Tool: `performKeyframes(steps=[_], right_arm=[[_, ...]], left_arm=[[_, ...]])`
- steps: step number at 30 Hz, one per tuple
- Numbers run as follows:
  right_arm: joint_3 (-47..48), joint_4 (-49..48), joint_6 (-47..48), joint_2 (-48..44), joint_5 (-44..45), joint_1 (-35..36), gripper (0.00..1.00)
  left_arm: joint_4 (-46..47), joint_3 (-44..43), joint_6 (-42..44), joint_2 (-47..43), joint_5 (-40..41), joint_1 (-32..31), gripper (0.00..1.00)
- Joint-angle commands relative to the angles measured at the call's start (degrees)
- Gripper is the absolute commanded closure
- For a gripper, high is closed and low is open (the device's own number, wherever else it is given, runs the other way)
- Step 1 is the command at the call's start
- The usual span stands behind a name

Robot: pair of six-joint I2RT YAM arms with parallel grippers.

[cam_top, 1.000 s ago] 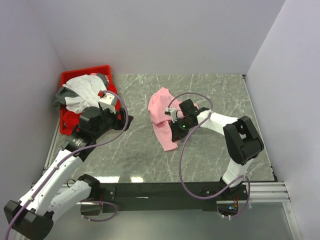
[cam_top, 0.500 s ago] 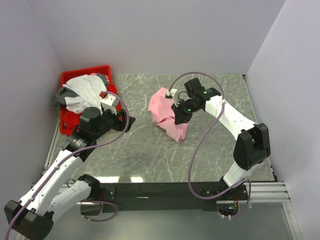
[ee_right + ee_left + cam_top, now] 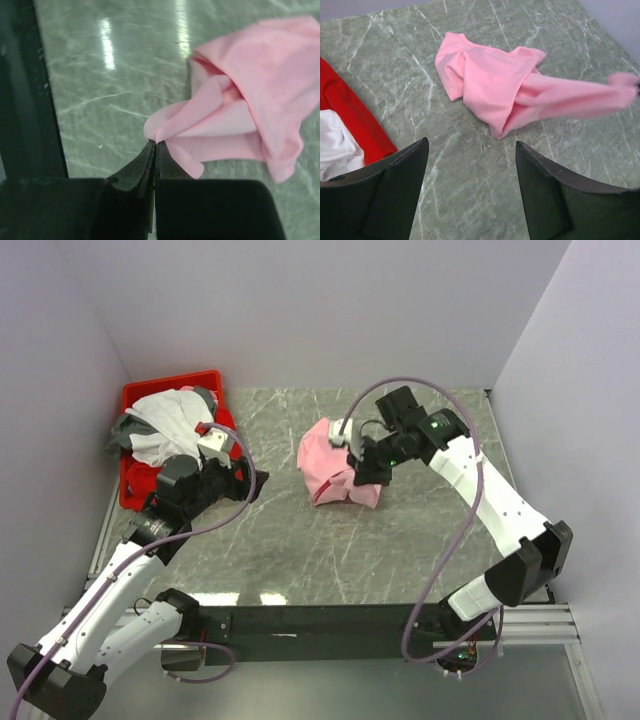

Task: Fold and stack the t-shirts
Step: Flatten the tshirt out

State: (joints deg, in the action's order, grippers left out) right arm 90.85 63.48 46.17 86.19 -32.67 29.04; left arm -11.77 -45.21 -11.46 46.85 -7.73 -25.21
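Spreading seems underway: right gripper [image 3: 154, 145] pinches the pink t-shirt [image 3: 325, 455] right of the red bin [image 3: 170, 388]; the gaping left gripper [image 3: 471, 145] should grab another edge.

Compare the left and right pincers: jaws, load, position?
Jaws: the left pincer stands wide open; the right pincer is pressed shut.
Load: the left pincer holds nothing; the right pincer pinches a fold of the pink t-shirt.
Position: the left pincer sits beside the red bin; the right pincer is at the shirt, away from the bin.
Shared: both have black fingers.
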Motion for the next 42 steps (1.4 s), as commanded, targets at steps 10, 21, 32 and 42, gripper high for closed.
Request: performKeyframes(steps=[10,21,32,42], right_arm=[[-17.33,16.08,15.8,-11.73,2.95,18.86,1.0],[-25.11,-10.91,-1.7,-18.88,-1.25,-12.04,0.37],[-21.59,-21.2,-17.95,4.24,-15.83,-27.88,0.41],[-24.49,-20.77,-17.87,4.95,-21.47,-38.35,0.42]], left_arm=[[2.63,0.65,0.3,-0.71,0.87,-0.1,0.25],[3.42,-2.16,-1.98,11.4,-12.56,-0.36,0.24],[-5.63,-25.87,9.69,48.13,-4.51,-20.22,0.36],[-6.34,-39.25,12.43,66.87,11.92,-29.54,0.4]])
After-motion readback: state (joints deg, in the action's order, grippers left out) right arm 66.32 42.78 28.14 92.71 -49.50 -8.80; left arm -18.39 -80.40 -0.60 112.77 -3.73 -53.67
